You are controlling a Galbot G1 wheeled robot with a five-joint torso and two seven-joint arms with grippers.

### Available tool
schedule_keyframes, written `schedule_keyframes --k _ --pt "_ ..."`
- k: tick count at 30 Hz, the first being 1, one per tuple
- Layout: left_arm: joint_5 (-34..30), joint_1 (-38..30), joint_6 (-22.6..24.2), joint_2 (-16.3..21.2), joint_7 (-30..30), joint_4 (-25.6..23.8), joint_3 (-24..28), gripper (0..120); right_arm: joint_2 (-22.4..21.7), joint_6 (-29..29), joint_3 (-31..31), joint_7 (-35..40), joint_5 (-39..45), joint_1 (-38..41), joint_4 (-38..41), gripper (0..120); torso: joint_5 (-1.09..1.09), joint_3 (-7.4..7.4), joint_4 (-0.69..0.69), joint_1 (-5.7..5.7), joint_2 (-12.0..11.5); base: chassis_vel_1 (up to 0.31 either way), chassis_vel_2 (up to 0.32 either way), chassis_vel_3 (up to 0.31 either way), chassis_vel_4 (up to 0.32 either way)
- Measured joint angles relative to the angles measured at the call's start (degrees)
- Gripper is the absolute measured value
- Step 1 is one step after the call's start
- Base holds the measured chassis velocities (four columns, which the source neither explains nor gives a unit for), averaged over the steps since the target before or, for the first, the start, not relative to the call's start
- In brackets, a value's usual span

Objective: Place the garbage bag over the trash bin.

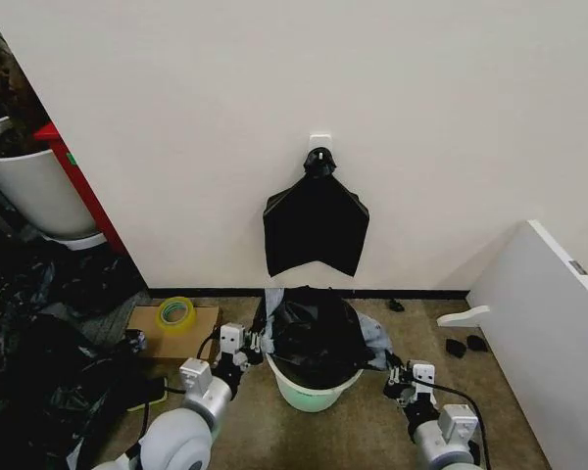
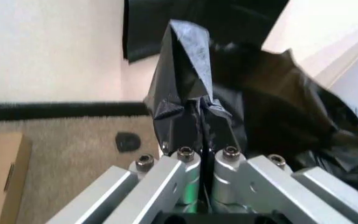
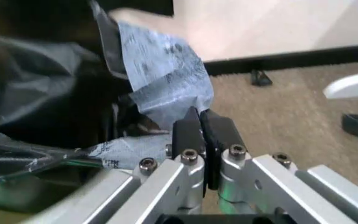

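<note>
Both arms reach forward to the trash bin point(image 1: 312, 390), which stands on the carpet below a wall hook. Over its mouth lies the garbage bag point(image 1: 314, 333), draped and crumpled. At its left edge the left gripper point(image 1: 258, 345) is closed on the plastic; the right gripper point(image 1: 392, 370) pinches the right edge.

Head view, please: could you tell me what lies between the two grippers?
In the head view, the trash bin with the garbage bag draped over it sits between the left gripper and the right gripper.
</note>
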Motion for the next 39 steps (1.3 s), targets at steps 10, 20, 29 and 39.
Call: schedule_keyframes --k 10,20,29,39 --pt "1.27 4.21 7.25 1.47 -2.42 -0.52 -2.82 0 -0.15 -6.21 -1.59 1.63 -2.37 -0.63 -1.83 0 0.0 0.0 0.0 0.0 0.0 0.0 0.0 0.0 0.0" --pt "2.48 1.45 14.49 3.3 -3.19 0.81 -3.24 0 -0.55 -12.9 -2.58 1.84 -3.25 1.8 -3.72 0 -0.01 0.01 0.0 0.0 0.0 0.0 0.0 0.0 0.0" --pt "3.98 1.92 19.35 6.68 -0.09 -1.32 -2.33 0 -2.26 -16.63 -2.86 -0.64 -4.61 0.78 -3.12 0 -0.01 0.01 0.0 0.0 0.0 0.0 0.0 0.0 0.0" --pt "8.1 -0.37 20.17 6.19 0.19 2.76 -1.7 0 -2.8 -17.55 -3.74 -1.42 -4.71 4.75 -6.76 0 0.0 0.01 0.0 0.0 0.0 0.0 0.0 0.0 0.0"
